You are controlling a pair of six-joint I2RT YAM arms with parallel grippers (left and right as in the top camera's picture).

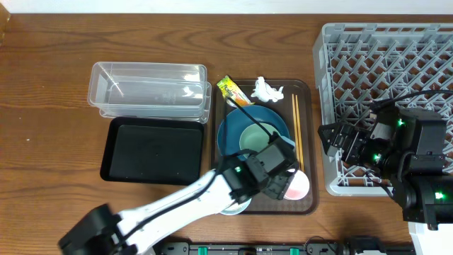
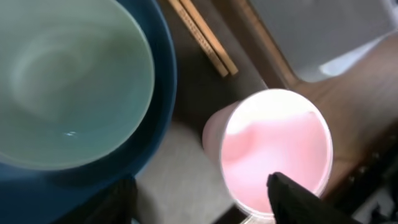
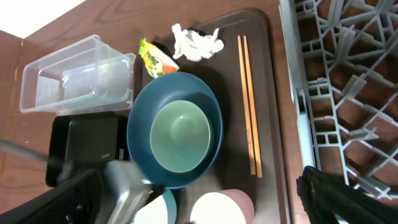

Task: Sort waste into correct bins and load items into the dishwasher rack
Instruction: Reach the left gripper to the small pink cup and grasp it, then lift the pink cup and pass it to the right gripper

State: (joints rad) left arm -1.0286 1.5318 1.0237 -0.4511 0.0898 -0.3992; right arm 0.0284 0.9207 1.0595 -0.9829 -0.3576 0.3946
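**Wood table point(image 1: 42, 106): roomy at left, crowded at ctr and right**

Overhead: a wide bare strip of wood runs left of the bins and along the far edge. Both arms take up the front edge. 2 bins sit left of ctr, edges just beside each other: clear tub point(image 1: 148, 88) behind, black tray point(image 1: 152, 150) in front. 1 brown serving tray point(image 1: 306, 92) lies btwn the bins and the grey rack point(image 1: 382, 64), w/ only a thin gap to the rack's left wall. The rack runs off frame at right.

On the serving tray: 3 bowls, 1 cup, 2 chopsticks, 1 wrapper, 1 tissue.
- The mint bowl point(image 1: 255, 138) nests in the dark-blue bowl-plate point(image 1: 230, 131).
- The white bowl point(image 1: 233, 207) is at front, mostly under the left arm.
- The pink cup point(image 1: 301, 186) stands at the front-right corner.
- The chopsticks point(image 1: 297, 131) lie parallel along the right rim.
- The snack wrapper point(image 1: 232, 88) and tissue point(image 1: 267, 90) are at the back.

Over the cup hangs the left gripper point(image 1: 287, 177). Over the rack's left edge is the right gripper point(image 1: 327, 136).

Left wrist: the cup is upright, glossy pink inside, paler outside. The fingers are spread wide. One dark finger point(image 2: 298, 199) is over the cup's mouth, the other outside its wall. Can't tell if either touches. The bowl-plate rim is close at left.

Right wrist: the fingers are wide apart, holding nothing. One fingertip point(image 3: 329, 193) is above the rack lattice.
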